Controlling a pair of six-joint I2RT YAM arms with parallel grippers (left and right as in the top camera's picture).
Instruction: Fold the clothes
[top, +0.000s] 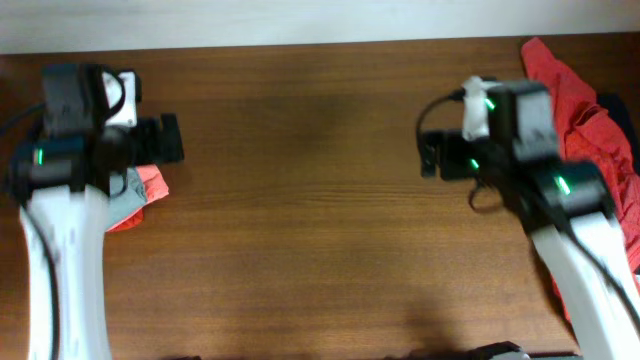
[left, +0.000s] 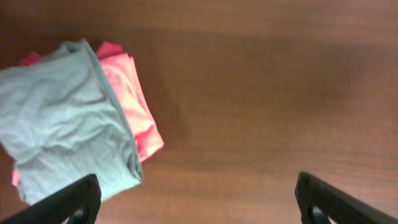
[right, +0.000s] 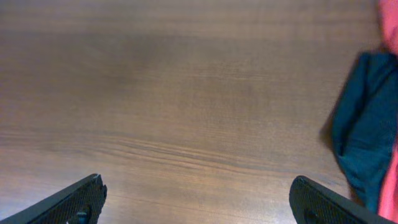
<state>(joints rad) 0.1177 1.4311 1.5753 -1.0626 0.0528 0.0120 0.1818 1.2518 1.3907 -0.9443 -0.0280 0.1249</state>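
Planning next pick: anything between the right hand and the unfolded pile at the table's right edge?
Nothing visible. The right hand is open over bare table; the red and navy pile lies on its right side, with only wood between.

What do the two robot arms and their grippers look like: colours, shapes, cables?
The left arm and right arm each have a white rounded lower link, black blocky housings with small green lights, and a thin black cable near the wrist. The left gripper and right gripper have flat, black, tapered fingers.
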